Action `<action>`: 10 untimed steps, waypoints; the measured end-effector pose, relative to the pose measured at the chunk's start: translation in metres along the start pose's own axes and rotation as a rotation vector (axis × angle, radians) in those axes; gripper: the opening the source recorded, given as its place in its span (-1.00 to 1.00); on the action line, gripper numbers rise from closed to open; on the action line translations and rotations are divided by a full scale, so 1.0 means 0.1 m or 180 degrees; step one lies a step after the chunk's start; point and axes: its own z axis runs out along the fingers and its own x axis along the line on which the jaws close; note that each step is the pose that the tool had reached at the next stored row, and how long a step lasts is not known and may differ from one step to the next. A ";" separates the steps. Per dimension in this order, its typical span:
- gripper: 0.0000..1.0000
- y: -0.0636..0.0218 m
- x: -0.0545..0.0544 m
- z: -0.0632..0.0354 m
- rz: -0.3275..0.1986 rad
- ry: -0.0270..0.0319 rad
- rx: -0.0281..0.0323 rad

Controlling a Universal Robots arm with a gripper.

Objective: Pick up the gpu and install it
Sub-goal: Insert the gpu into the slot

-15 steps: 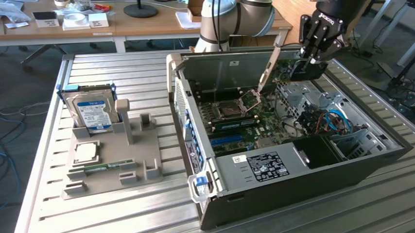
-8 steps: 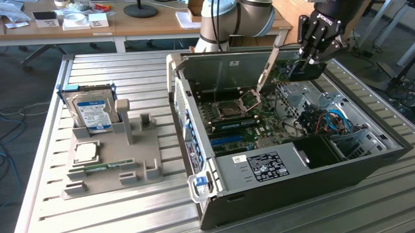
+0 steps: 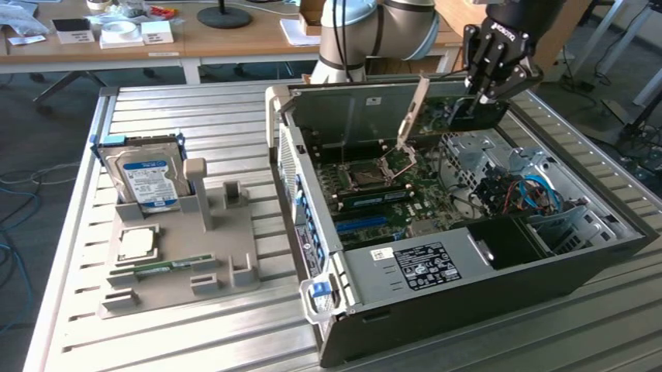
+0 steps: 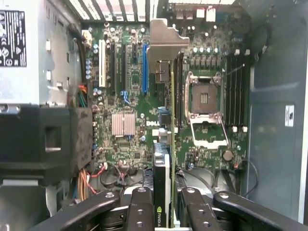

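In the lower middle of the exterior view we see the open case (image 3: 517, 294) lying on the table (image 3: 207, 116), with the power supply (image 3: 419, 267) at its near end. On the exterior view's left, a grey tray (image 3: 232, 232) holds a memory stick (image 3: 166, 267), a processor (image 3: 139, 244) and, behind them, an upright hard drive (image 3: 150, 178).

Deeper in the case lies the motherboard (image 3: 383, 198), with the socket (image 3: 370, 177) and its lifted frame. Above the far part of the case, in the upper right of this view, the gripper (image 3: 486, 97) hangs with its fingers pressed on the gpu (image 3: 478, 115). The card is in the air, and its silver bracket (image 3: 417, 108) stands tilted on the side toward the exterior view's left.

In the wrist view the gripper (image 4: 163, 207) pinches the gpu (image 4: 162, 168) from both sides. We see the card on its edge between the fingers (image 4: 139, 207), and it runs away from the camera to the bracket (image 4: 166, 43). Beyond it lie the motherboard (image 4: 125, 144) and the slots (image 4: 144, 67); we cannot tell which slot the card is over.

Behind the table in the exterior view stands a desk (image 3: 248, 39).
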 end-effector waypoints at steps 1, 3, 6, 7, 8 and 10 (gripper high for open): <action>-0.47 0.028 0.00 0.001 0.0000 0.0000 0.0003; -0.47 0.080 0.00 0.004 -0.0001 0.0000 0.0007; -0.47 0.142 0.00 0.006 0.0000 0.0000 0.0011; -0.47 0.145 0.00 0.006 0.0000 0.0001 0.0010; -0.47 0.145 0.00 0.006 0.0000 0.0000 0.0011; -0.47 0.145 0.00 0.007 -0.0001 0.0000 0.0011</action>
